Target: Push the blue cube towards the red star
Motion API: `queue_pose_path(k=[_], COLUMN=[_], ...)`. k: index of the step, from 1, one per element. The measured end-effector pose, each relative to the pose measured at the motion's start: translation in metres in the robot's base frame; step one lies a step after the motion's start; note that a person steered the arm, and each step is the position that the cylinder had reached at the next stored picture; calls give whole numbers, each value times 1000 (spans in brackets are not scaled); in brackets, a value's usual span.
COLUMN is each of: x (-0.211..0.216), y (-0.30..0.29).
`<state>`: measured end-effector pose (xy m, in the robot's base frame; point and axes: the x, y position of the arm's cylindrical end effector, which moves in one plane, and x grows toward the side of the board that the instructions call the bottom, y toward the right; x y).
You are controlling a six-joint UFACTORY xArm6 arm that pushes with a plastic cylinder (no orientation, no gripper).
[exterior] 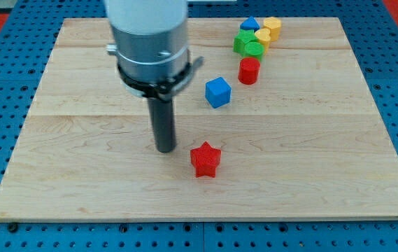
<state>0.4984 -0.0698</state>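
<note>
The tip [165, 148] sat at nine o'clock of the star [205, 159], no jaws to judge; it needed to reach the cube's [217, 92] one o'clock side.

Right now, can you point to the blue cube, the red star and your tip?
blue cube [217, 92]: camera view, front face.
red star [205, 159]: camera view, middle of its top.
my tip [165, 149]: camera view, rod's lower end, at the star's left.
</note>
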Motion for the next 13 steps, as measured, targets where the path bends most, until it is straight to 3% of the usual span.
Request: queue_pose_path(k=[2, 3, 4, 6, 8, 10, 11, 12, 13], x=[-116, -164, -169, -132, -100, -93, -123, -102, -93], y=[-17, 29, 88, 123, 119, 84, 75, 21, 36])
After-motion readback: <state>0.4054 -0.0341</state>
